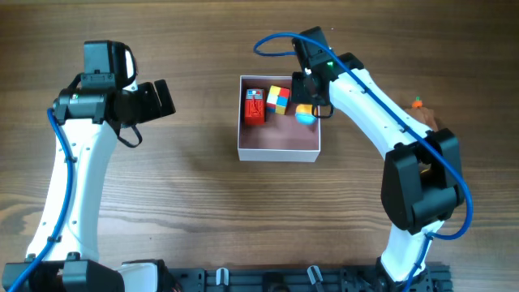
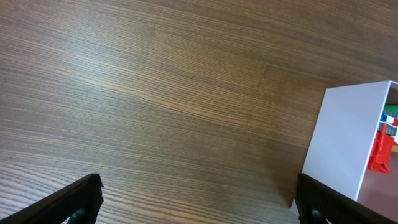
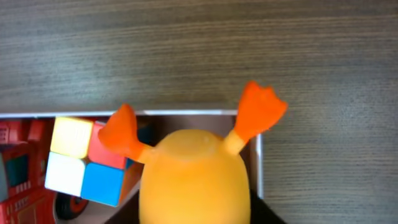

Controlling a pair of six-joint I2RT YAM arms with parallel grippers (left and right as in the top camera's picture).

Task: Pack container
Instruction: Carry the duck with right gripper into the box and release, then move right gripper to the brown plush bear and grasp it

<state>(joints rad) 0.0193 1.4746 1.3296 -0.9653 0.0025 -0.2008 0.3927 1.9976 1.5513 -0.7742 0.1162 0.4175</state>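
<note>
The container (image 1: pixel 276 152) is a shallow white box with a dull pink floor at table centre. Inside it lie a red toy (image 1: pixel 255 106) and a multicoloured cube (image 1: pixel 278 99) along the far wall. My right gripper (image 1: pixel 312 96) is over the container's far right corner, opening around a yellow toy (image 3: pixel 196 177) with orange feet, just above the floor beside the cube (image 3: pixel 81 163). My left gripper (image 1: pixel 166 98) is open and empty over bare table, left of the container's white wall (image 2: pixel 348 137).
A small orange and green object (image 1: pixel 418 103) lies on the table at the far right, behind my right arm. The wooden table stretches on all sides of the container.
</note>
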